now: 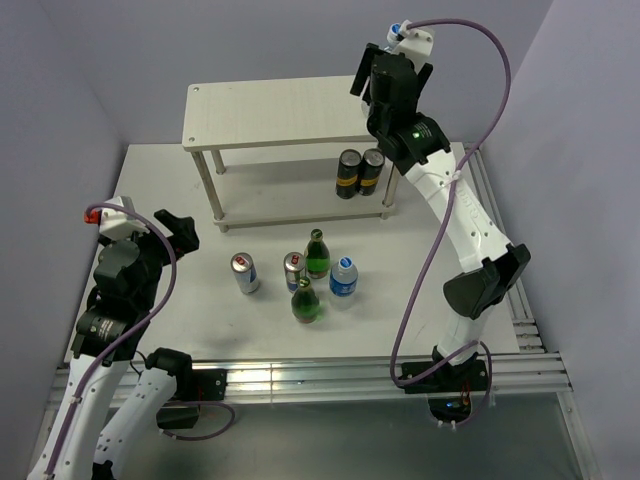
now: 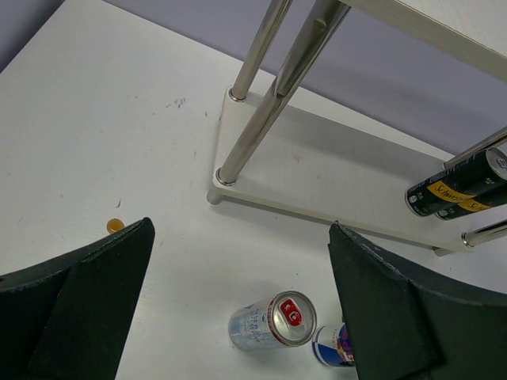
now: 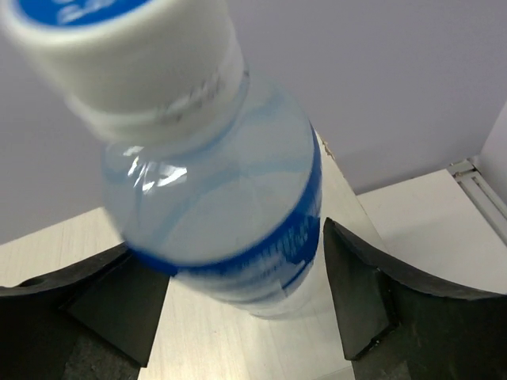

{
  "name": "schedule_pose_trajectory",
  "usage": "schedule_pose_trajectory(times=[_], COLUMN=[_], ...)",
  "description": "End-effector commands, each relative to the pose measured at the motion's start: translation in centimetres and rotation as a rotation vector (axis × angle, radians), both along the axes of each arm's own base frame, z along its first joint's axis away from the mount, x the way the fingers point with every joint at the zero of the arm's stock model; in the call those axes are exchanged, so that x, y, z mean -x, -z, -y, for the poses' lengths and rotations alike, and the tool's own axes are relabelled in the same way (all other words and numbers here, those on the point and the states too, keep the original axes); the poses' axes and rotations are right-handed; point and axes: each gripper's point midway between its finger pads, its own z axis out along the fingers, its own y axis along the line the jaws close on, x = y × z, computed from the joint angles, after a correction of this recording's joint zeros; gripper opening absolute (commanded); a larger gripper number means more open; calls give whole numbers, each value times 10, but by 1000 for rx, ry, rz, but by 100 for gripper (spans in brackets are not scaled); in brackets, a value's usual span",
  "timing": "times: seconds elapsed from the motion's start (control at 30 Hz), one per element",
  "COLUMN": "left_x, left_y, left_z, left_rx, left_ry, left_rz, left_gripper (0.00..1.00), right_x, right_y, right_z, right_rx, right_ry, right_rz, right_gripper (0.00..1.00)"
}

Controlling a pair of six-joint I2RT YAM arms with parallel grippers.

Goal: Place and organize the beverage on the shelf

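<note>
The right pincer (image 3: 242, 261) hung over the right end of the top board of the shelf (image 1: 270, 115), in the upper right of the overhead view. A water bottle (image 3: 230, 198) sat between its fingers. In the wrist view the bottle's long axis ran from the blue cap at upper left down to the base at lower centre, leaning against the pale board beneath. The fingers flanked it closely on both sides. Whether they squeezed it or stood just off it could not be told, nor whether the base had met the board. The next move likely turned on setting that axis upright. Two black cans (image 1: 360, 172) stood on the lower tier. The left pincer (image 2: 242, 229) was spread wide and empty at the left, nearest the silver can (image 1: 245, 272) on the worktop (image 1: 180, 300)
</note>
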Motion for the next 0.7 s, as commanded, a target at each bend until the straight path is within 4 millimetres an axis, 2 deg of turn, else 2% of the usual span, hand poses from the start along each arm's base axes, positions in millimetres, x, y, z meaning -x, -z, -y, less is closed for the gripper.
schedule_pose_trajectory(times=[0.0, 0.03, 0.27, 0.4, 0.43, 0.47, 0.5, 0.53, 0.63, 0.67], left_x=[-3, -2, -2, -2, -2, -2, -2, -2, -2, -2], left_y=[-8, -8, -9, -9, -9, -9, -9, -9, -10, -9], left_z=[1, 1, 0, 0, -1, 0, 0, 0, -1, -1], left_rx=[-11, -12, -11, -11, -11, -9, -10, -10, -9, -9], left_ry=[14, 16, 13, 10, 10, 13, 13, 11, 10, 10], left_rz=[31, 33, 36, 37, 37, 37, 37, 38, 40, 38], left_gripper=[99, 99, 99, 99, 99, 99, 99, 99, 99, 99], right_x=[1, 0, -4, 1, 1, 5, 8, 9, 23, 34], right_y=[-33, -31, -28, -25, -18, -14, -20, -11, -4, -13], right_z=[5, 3, 2, 0, 0, 0, 0, -1, -5, -1], right_rx=[-58, -56, -53, -70, -70, -71, -83, -88, -98, -109], right_ry=[5, 3, -6, -20, -21, -27, -35, -37, -69, -73], right_rz=[91, 87, 80, 73, 60, 52, 63, 48, 37, 59], right_gripper=[82, 86, 96, 99, 99, 100, 100, 100, 100, 100])
